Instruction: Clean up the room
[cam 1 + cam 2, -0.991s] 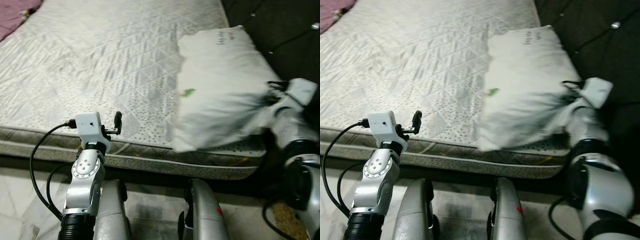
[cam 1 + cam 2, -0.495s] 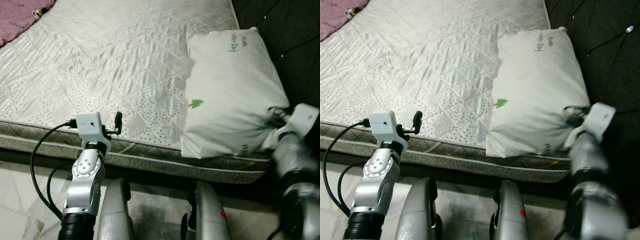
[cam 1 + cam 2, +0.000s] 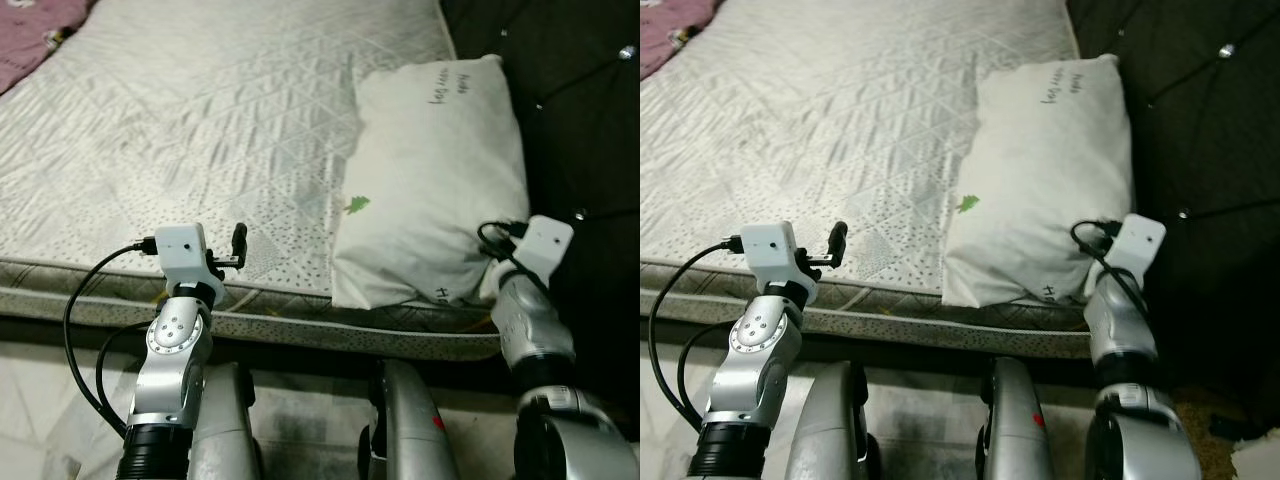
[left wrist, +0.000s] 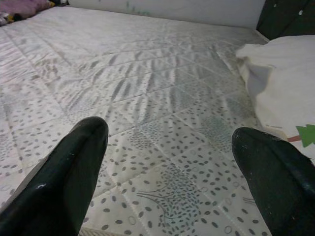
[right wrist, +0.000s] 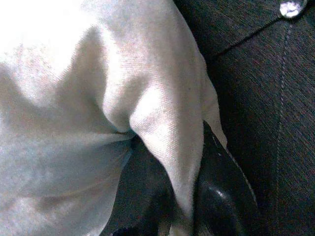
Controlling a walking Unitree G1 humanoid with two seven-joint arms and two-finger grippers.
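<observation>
- Bare quilted mattress [image 3: 200, 120] takes up most of the head views; dark tufted headboard [image 3: 570, 110] runs along its right end, pale floor below.
- White pillow [image 3: 430, 180] with a small green tree print lies flat at the mattress's near right corner, long side against the headboard, which looks like its proper spot.
- Right tool [image 5: 182, 196] sits at the pillow's near right corner, fingers pinched shut on a fold of the pillowcase fabric, probably for dragging it into line.
- Left tool [image 4: 172, 162] hovers over the mattress's front edge, fingers spread wide, nothing between them, idle.
- Purple cloth [image 3: 35, 25] lies at the far left corner.
</observation>
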